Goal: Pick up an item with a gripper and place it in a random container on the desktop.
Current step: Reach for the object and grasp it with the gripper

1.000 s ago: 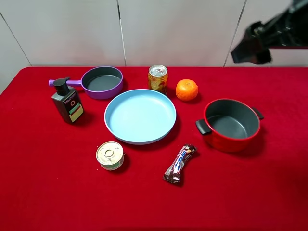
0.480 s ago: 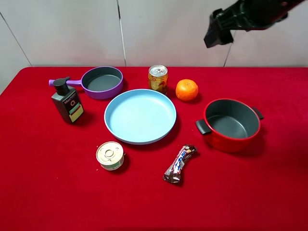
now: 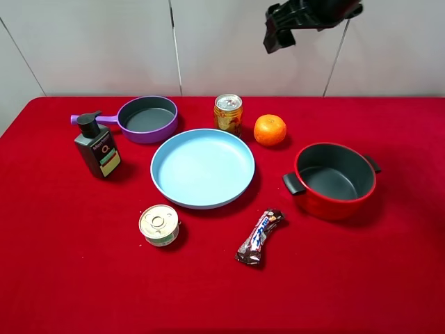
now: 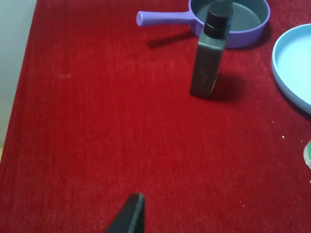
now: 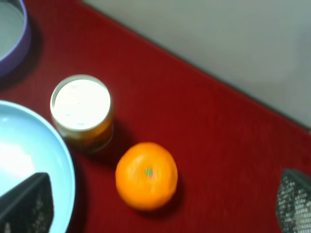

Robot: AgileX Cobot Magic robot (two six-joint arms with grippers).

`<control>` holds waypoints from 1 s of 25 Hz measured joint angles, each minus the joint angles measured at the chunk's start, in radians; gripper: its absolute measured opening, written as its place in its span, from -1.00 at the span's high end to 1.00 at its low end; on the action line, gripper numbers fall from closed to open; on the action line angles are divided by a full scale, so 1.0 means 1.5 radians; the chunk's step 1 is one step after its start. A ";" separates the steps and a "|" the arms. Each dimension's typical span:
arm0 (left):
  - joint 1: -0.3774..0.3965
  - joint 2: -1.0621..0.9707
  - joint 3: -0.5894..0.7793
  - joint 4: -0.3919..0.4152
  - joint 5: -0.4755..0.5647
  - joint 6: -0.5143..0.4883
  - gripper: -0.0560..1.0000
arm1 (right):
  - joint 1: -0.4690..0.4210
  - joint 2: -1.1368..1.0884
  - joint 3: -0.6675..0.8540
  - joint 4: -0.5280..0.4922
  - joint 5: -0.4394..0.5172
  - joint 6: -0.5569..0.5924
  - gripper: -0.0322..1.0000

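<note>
Left gripper (image 4: 131,214) shows one dark fingertip over the red cloth (image 4: 87,121); spread or closed, can't tell. The tall golden-amber drink can (image 3: 228,113) stands upright just behind the light blue round plate (image 3: 202,168), beside a round orange (image 3: 270,130). Right gripper (image 3: 275,33) hangs high above them, jaws wide apart, holding nothing. The round red two-handled pot (image 3: 335,182) sits off to the right.

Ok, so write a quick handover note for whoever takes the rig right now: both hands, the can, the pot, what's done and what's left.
Right hand: open, empty, high above the far side of the table, looking down on the can and the orange.
Left hand: only one fingertip in view, so open or shut is unclear.
Drink can: upright behind the blue plate, beside the orange, not gripped.
Red pot: on the right, empty.
Done: nothing placed yet.
Left: grasp the can, lift it, set it in the pot.
</note>
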 joint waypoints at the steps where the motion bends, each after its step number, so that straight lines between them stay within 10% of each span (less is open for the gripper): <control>1: 0.000 0.000 0.000 0.000 0.000 0.000 -0.99 | 0.000 0.015 -0.015 0.001 0.000 0.000 -0.41; 25: 0.000 0.000 0.000 0.000 0.000 0.000 -0.99 | 0.000 0.239 -0.170 0.079 -0.049 -0.030 -0.41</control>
